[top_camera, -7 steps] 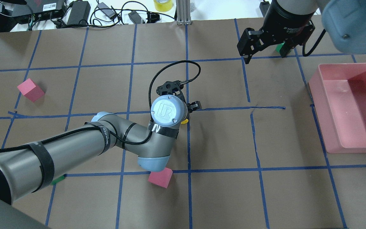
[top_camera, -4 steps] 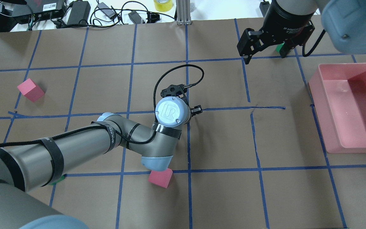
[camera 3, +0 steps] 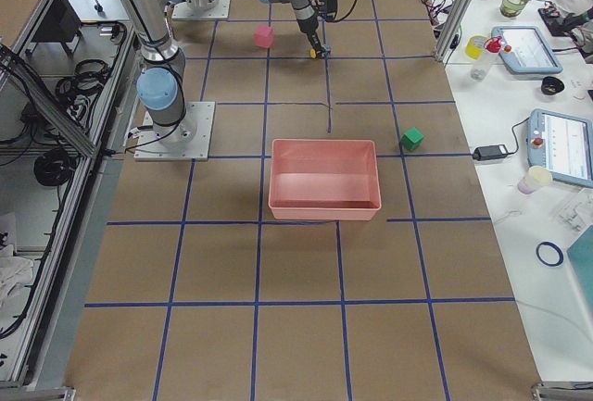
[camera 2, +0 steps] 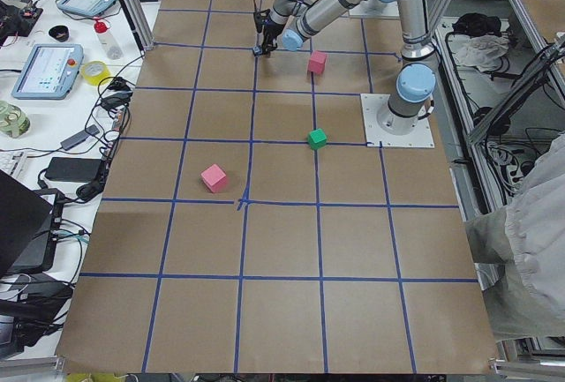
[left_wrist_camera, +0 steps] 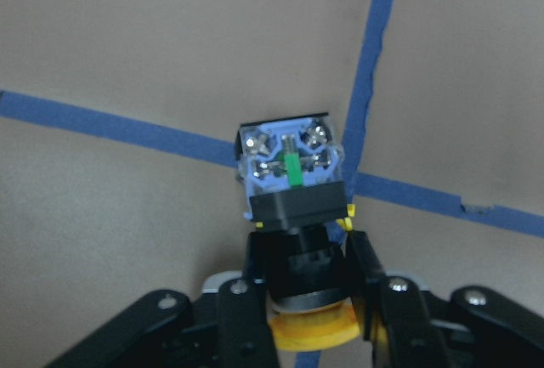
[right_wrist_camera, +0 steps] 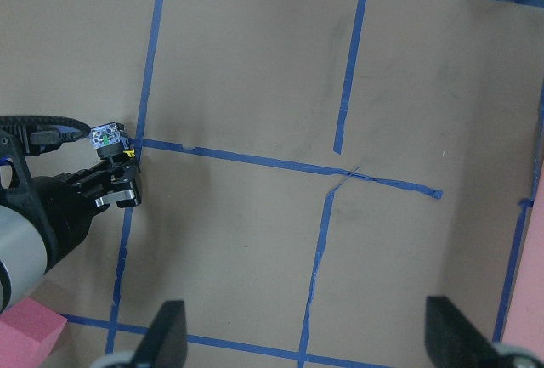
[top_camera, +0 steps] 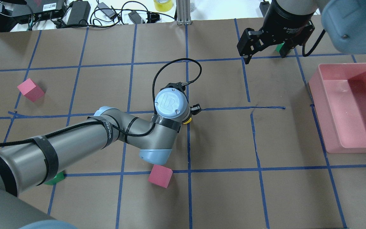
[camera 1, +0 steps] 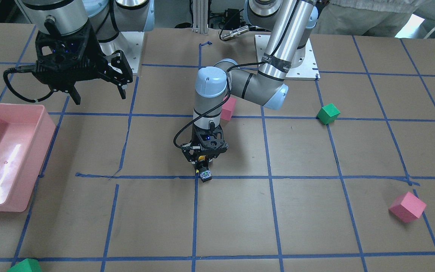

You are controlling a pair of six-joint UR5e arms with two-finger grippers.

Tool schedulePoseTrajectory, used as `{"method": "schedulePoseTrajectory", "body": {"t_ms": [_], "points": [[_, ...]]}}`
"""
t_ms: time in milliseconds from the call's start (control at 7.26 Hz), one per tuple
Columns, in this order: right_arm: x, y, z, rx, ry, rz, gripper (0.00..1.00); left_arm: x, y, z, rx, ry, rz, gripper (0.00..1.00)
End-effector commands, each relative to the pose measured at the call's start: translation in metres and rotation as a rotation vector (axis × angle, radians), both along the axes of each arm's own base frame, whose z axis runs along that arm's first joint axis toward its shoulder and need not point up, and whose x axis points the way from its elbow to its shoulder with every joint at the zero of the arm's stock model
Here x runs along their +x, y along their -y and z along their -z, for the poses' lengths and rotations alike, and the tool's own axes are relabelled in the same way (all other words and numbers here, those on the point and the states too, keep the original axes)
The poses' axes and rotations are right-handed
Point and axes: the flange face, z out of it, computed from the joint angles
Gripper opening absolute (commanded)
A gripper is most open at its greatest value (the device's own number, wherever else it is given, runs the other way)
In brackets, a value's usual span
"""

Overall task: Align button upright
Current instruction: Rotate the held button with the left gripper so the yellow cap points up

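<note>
Compared with about half a second ago, the left arm's wrist sits slightly nearer the far edge of the desk. The yellow cap of the button (top_camera: 186, 121), hidden under the wrist then, peeks out again. The pink cube (top_camera: 160, 176) near the robot's edge now shows clear of the elbow. The right gripper (top_camera: 265, 55) is where it was.

The left gripper (camera 1: 202, 163) pinches the button by its black body. The cap points toward the palm and the base block with its screws points away. The button is over a tape crossing around the middle of the desk. Whether the base touches the paper cannot be told. The right gripper hangs spread wide and empty near the far edge.

The desk (top_camera: 221, 140) is covered in brown paper ruled into squares by blue tape (top_camera: 189, 190). From the left come:
- another pink cube (top_camera: 30, 90) near the left edge
- a green cube (top_camera: 56, 178) half under the left arm
- a second green cube (top_camera: 279, 48) behind the right gripper
- a pink tray (top_camera: 316, 89) at the right edge

Beyond the far edge lie power bricks (top_camera: 78, 12) with cables, a roll of yellow tape (top_camera: 163, 4) and a metal post (top_camera: 183, 12).

The wrist cap (top_camera: 169, 105) bears "UR". A strap (top_camera: 109, 135) on the forearm reads roughly "WANJEED". The white print on the right gripper's body is too small to read.
</note>
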Motion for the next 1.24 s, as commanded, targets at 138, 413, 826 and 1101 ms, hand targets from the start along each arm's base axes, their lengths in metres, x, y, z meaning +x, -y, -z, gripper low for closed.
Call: {"method": "schedulePoseTrajectory", "body": {"t_ms": [138, 413, 826, 1101], "points": [[0.0, 0.0, 0.0, 0.0, 0.0, 0.0, 1.0, 0.011, 0.051, -0.042, 0.226, -0.138, -0.222, 0.0], [0.0, 0.0, 0.0, 0.001, 0.0, 0.0, 1.0, 0.063, 0.079, -0.05, 0.394, -0.388, -0.425, 0.0], [-0.001, 0.001, 0.001, 0.004, -0.002, 0.002, 1.0, 0.104, 0.092, -0.046, 0.617, -0.668, -0.635, 0.0], [0.0, 0.0, 0.001, 0.004, -0.003, 0.0, 1.0, 0.095, 0.069, -0.021, 0.784, -0.79, -0.679, 0.0]]}}
